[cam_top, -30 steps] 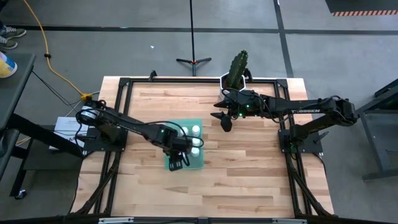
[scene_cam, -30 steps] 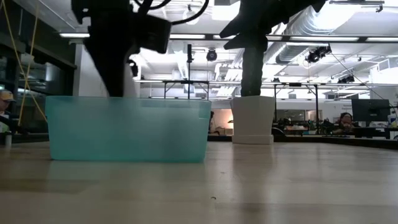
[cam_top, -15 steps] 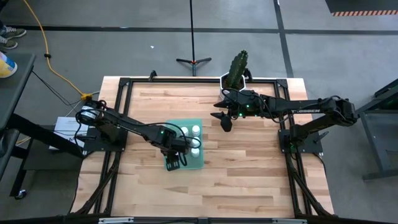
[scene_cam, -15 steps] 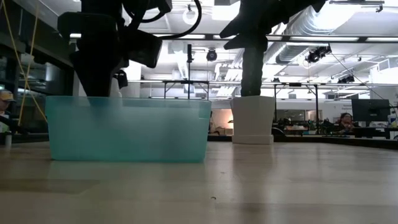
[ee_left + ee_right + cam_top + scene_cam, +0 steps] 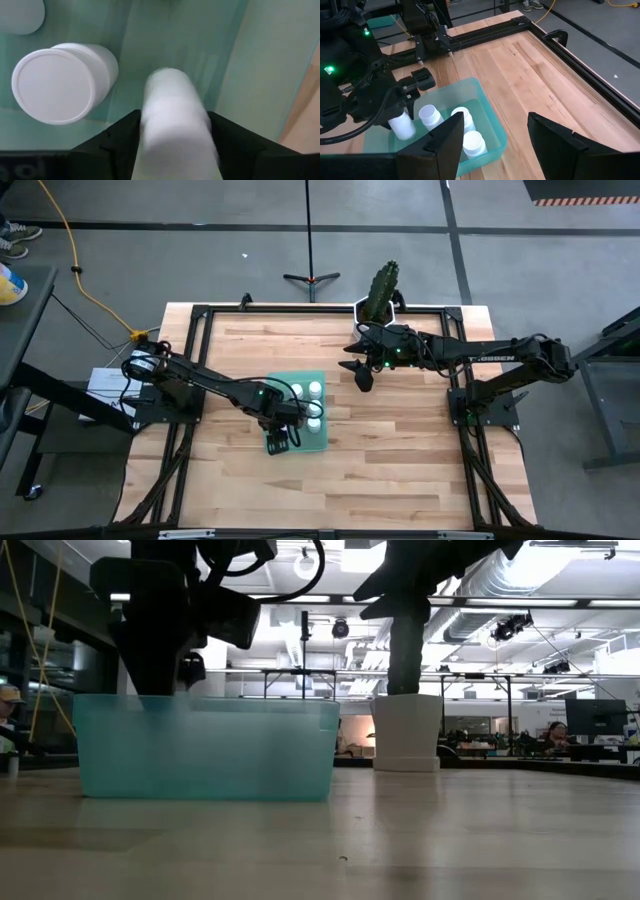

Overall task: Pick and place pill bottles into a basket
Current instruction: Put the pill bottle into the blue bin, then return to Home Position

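- The wooden table [image 5: 400,440] fills the centre of the high view, edged by a black frame.
- The left arm [image 5: 200,383] reaches in from the left edge of the high view toward the middle of the table.
- The right arm [image 5: 480,355] comes in from the right edge, stretched across the upper part of the table.
- The basket [image 5: 322,442], translucent green, sits just left of centre in the high view; in the low view it stands at the left [image 5: 205,748], and in the right wrist view it lies in the lower left [image 5: 492,131].
- The cactus pot [image 5: 380,305], white, stands at the table's upper edge in the high view, and right of centre in the low view [image 5: 406,732].
- The left gripper [image 5: 281,435] hangs over the basket's lower left part, its fingers part open around a pill bottle [image 5: 175,125] that is tilted above the basket floor.
- The right gripper [image 5: 362,378] hovers over bare table, right of the basket and below the cactus pot, its fingers part open with nothing between them.
- More pill bottles stand upright inside the basket: three show in the right wrist view [image 5: 472,142], and one sits beside the tilted bottle at the left of the left wrist view [image 5: 62,82].
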You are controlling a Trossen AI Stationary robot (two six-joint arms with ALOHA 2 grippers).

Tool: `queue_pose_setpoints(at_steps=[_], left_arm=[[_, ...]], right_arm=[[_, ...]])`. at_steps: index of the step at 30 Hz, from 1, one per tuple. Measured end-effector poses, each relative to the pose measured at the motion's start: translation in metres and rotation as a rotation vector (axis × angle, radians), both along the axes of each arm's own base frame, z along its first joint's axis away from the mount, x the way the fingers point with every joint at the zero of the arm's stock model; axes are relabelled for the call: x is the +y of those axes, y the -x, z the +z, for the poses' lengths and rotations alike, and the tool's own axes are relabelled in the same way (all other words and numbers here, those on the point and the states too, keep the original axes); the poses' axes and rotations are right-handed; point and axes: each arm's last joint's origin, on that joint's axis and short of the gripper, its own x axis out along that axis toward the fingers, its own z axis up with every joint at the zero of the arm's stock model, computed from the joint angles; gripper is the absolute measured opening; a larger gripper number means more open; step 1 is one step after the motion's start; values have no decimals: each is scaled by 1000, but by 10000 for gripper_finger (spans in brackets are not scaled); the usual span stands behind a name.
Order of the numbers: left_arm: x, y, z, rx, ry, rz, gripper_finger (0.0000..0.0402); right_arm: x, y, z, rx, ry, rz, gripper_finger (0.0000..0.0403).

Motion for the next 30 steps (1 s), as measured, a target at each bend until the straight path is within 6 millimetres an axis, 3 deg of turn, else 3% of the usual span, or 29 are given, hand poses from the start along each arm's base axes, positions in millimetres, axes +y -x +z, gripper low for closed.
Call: queue_pose_setpoints(at_steps=[10, 17, 24, 30], left_arm=[[-1, -1, 2, 5, 29, 3, 260], [-2, -10, 40, -31, -9, -59, 227], [6, -15, 81, -271, -132, -29, 177], [28, -17, 107, -693, -101, 56, 122]], right_arm=[[0, 0, 0, 0, -1, 1, 210], [0, 0, 0, 0, -2, 3, 210], [0, 0, 0, -2, -10, 0, 210], [0, 0, 0, -2, -4, 2, 210]])
